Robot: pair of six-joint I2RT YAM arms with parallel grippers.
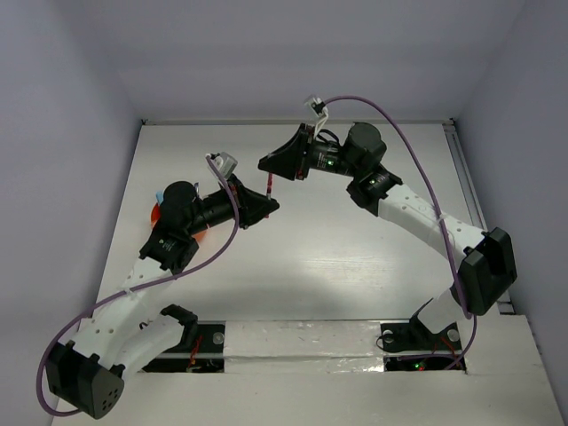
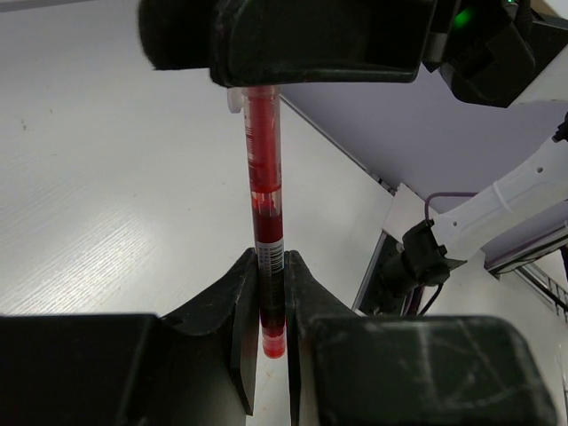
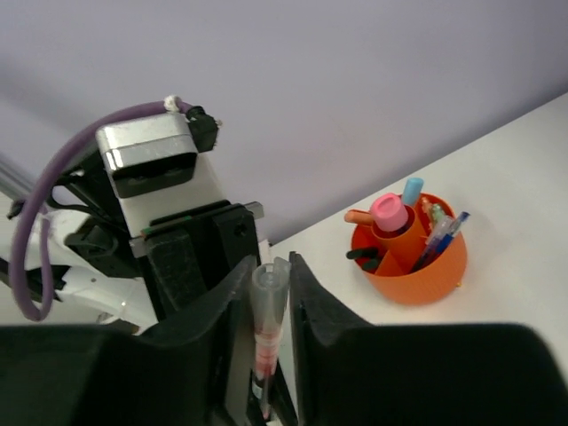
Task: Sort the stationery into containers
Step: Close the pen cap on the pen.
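Observation:
A slim red pen (image 1: 269, 186) hangs above the table between my two grippers. The left gripper (image 2: 271, 259) is shut on its lower end, near the barcode label of the pen (image 2: 264, 177). Opposite it, the right gripper (image 3: 269, 266) is closing its fingers around the pen's clear cap (image 3: 269, 297). In the top view the left gripper (image 1: 264, 206) and right gripper (image 1: 266, 166) face each other. The round orange pot (image 3: 426, 280) stands near the wall, apart from both grippers, and holds a pink-capped tube (image 3: 388, 213), a pale blue cap (image 3: 413, 189), blue pens (image 3: 444, 232) and an orange marker (image 3: 359, 216).
In the top view the left arm hides most of the orange pot (image 1: 157, 213) at the table's left side. Pale walls close the table (image 1: 355, 266) at the back and on both sides. A rail (image 1: 469, 191) runs along the right edge.

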